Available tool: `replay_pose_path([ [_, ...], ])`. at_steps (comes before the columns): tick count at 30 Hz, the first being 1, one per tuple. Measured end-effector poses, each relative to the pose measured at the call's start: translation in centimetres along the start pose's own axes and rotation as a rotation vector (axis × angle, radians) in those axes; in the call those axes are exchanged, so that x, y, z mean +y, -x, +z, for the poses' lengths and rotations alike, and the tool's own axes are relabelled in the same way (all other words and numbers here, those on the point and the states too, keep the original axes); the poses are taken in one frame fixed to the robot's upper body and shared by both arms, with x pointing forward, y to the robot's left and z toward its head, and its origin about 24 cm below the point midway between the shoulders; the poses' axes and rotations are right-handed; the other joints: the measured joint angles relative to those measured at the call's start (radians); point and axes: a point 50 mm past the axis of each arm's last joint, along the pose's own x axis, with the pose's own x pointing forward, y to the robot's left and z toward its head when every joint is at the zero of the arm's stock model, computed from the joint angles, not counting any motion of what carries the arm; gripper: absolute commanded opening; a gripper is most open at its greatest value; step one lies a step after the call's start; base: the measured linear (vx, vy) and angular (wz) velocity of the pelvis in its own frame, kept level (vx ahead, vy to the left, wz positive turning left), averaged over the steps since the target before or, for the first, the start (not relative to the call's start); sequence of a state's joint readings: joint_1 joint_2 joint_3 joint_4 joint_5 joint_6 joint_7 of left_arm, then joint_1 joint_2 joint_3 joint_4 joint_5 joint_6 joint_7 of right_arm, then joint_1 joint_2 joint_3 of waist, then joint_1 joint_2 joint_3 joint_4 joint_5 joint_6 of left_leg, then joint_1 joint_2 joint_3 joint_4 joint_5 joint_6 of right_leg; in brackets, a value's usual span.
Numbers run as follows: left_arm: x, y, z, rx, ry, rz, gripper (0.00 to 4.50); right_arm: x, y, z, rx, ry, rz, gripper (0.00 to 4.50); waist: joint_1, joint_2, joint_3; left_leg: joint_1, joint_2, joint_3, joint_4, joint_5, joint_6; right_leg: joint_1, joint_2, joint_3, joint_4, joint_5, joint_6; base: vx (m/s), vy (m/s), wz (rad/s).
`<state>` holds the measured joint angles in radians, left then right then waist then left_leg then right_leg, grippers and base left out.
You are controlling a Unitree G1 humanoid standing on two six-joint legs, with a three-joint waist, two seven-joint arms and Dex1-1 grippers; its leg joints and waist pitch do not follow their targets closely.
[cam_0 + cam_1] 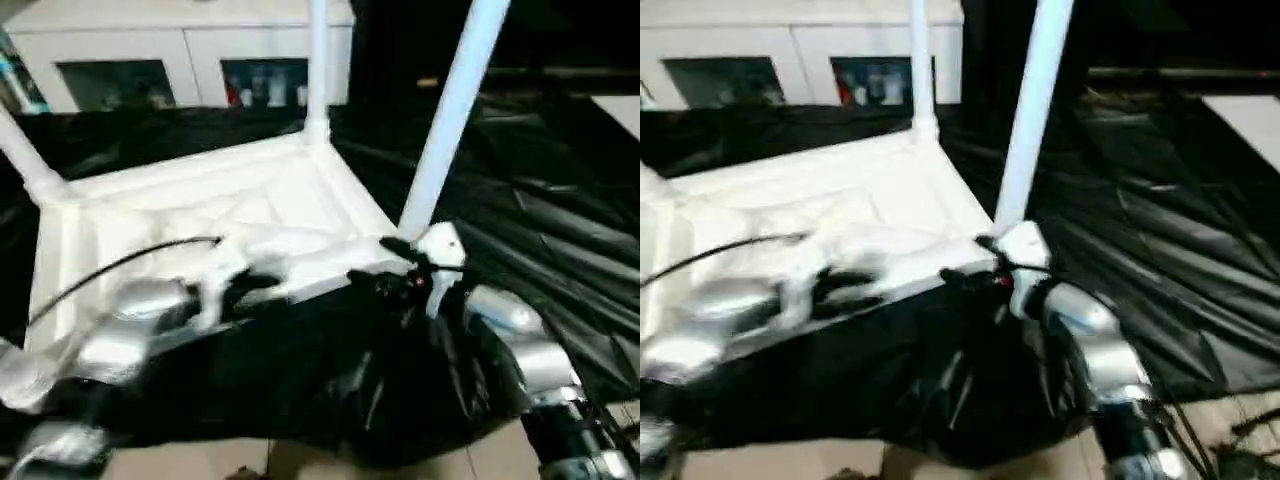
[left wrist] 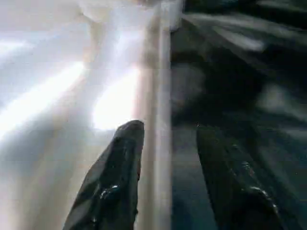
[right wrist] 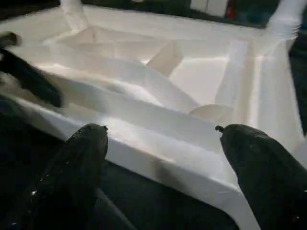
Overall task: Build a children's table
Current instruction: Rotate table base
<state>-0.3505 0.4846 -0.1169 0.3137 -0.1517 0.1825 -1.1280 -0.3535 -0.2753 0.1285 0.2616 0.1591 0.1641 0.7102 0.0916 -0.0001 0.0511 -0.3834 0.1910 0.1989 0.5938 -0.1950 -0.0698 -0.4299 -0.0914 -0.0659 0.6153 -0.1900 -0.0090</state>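
Right wrist view shows the right pincer (image 3: 163,158) spread wide at the near edge of the children's table (image 1: 250,220), which lies upside down on the black worktop (image 1: 560,200) so legs can go in, while the left pincer (image 2: 168,143) straddles its rim, open.

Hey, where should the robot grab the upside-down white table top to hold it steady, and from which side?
Probably the near rim of the table top, approached from the robot's side. That edge is a thin upright wall with open ribbed hollows behind it, so the left gripper, already straddling it, can pinch across it.
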Motion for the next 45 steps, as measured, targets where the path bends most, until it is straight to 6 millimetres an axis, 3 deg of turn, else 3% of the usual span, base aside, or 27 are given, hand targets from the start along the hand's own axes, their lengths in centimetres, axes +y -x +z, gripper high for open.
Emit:
replay_pose_path([
  [8, -2.6, 0.1, 0.5, 0.048, 0.006, -0.075, 2.81, -1.2, -1.8, 0.0, 0.051, 0.021, -0.081, 4.14, -0.004, -0.014, 0.001, 0.003, 0.000, 0.001, 0.002, 0.001, 0.000, 0.006, 0.000, 0.002, 0.000, 0.001, 0.000, 0.000, 0.000, 0.00],
  [13, -2.9, -0.6, 0.3, 0.039, -0.007, -0.011, 3.20, -2.9, -1.7, -0.3, 0.082, 0.034, -0.208, 4.14, 0.002, -0.016, 0.000, 0.005, 0.000, 0.001, 0.003, 0.005, 0.005, 0.009, 0.000, 0.001, 0.002, 0.001, 0.000, 0.000, 0.000, 0.00],
  [16, -1.9, -1.1, 1.9, -0.051, -0.040, 0.113, 3.42, -3.0, -1.7, -0.3, 0.064, 0.044, -0.213, 4.14, 0.000, -0.020, 0.002, 0.011, 0.000, 0.000, 0.003, 0.002, 0.000, 0.015, 0.000, 0.001, 0.002, 0.001, 0.000, 0.000, 0.000, 0.00],
  [20, 0.0, -0.2, 5.1, -0.193, -0.091, 0.239, 3.74, -2.4, -2.2, 0.1, 0.022, 0.040, -0.182, 4.14, -0.010, -0.021, 0.002, 0.015, 0.000, 0.000, 0.003, 0.002, -0.001, 0.018, 0.001, 0.002, 0.002, 0.002, 0.001, 0.000, 0.000, 0.00],
  [23, -0.4, -0.1, 6.1, -0.268, -0.053, 0.177, 4.05, -1.5, -2.9, 0.5, -0.022, 0.033, -0.133, 4.14, -0.014, -0.021, 0.002, 0.015, 0.001, 0.000, 0.003, 0.002, -0.001, 0.017, 0.001, 0.002, 0.003, 0.002, 0.001, 0.000, 0.000, 0.00],
  [25, -1.5, -0.2, 6.1, -0.279, -0.019, 0.091, 4.05, -1.2, -3.0, 0.8, -0.037, 0.035, -0.118, 4.14, -0.013, -0.021, 0.002, 0.014, 0.001, 0.000, 0.003, 0.002, 0.000, 0.016, 0.001, 0.001, 0.002, 0.002, 0.001, 0.000, 0.000, 0.00],
  [27, -3.0, -0.2, 5.5, -0.247, 0.032, -0.030, 4.42, -1.0, -3.0, 1.2, -0.064, 0.031, -0.086, 4.14, -0.010, -0.021, 0.002, 0.014, 0.001, 0.001, 0.003, 0.002, 0.000, 0.016, 0.001, 0.001, 0.002, 0.002, 0.001, 0.000, 0.000, 0.00],
  [31, -5.3, -0.8, 4.1, -0.141, 0.079, -0.192, 4.48, -0.3, -2.2, 1.4, -0.060, 0.062, 0.041, 4.14, -0.002, -0.022, 0.002, 0.014, 0.001, 0.001, 0.003, 0.003, 0.000, 0.017, 0.001, 0.001, 0.003, 0.002, 0.001, 0.000, 0.000, 0.00],
  [38, -5.2, -1.3, 1.9, 0.081, 0.020, -0.144, 4.48, -1.5, 0.0, 1.6, 0.047, 0.122, 0.141, 4.14, -0.003, -0.021, 0.002, 0.021, 0.001, -0.001, 0.005, 0.003, -0.001, 0.024, 0.001, 0.002, 0.004, 0.002, 0.002, 0.000, 0.000, 0.00],
  [42, -4.8, -1.6, 2.0, 0.127, -0.003, -0.118, 4.48, -1.7, 2.1, 1.8, 0.139, 0.171, 0.236, 4.14, -0.001, -0.021, 0.002, 0.021, 0.001, -0.002, 0.005, 0.003, -0.002, 0.025, 0.001, 0.002, 0.004, 0.003, 0.003, 0.000, 0.000, 0.00],
  [45, -4.5, -1.9, 2.2, 0.141, -0.024, -0.107, 4.48, -1.8, 2.6, 1.8, 0.167, 0.174, 0.251, 4.14, -0.006, -0.020, 0.002, 0.020, 0.001, -0.002, 0.005, 0.003, -0.002, 0.024, 0.001, 0.002, 0.004, 0.003, 0.003, 0.000, 0.000, 0.00],
])
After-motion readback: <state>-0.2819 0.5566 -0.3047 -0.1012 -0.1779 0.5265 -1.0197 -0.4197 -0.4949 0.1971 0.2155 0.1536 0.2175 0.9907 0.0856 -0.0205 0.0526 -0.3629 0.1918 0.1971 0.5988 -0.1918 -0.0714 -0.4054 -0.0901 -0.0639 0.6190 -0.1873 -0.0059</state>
